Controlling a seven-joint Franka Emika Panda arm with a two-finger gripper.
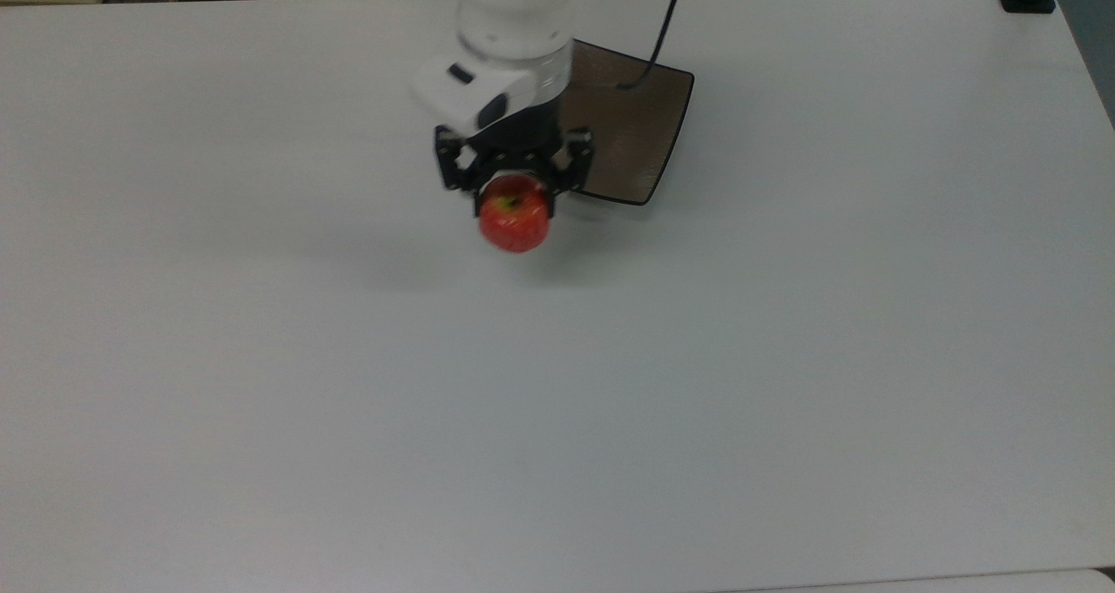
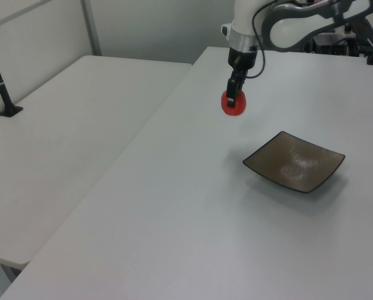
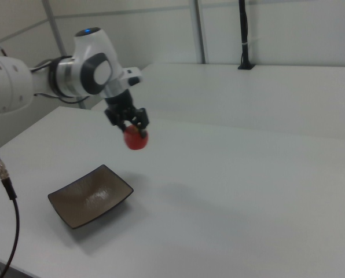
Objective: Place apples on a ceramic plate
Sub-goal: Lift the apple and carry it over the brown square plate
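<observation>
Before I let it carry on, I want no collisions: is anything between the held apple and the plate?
Nothing visible is. The apple, held by the gripper, hangs above bare table, and the ceramic plate lies empty, with only open tabletop between them.

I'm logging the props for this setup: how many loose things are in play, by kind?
Apple: 1, red, held in the gripper above the table
Ceramic plate: 1, brown-grey, bare, on the table
Total: 2
</observation>
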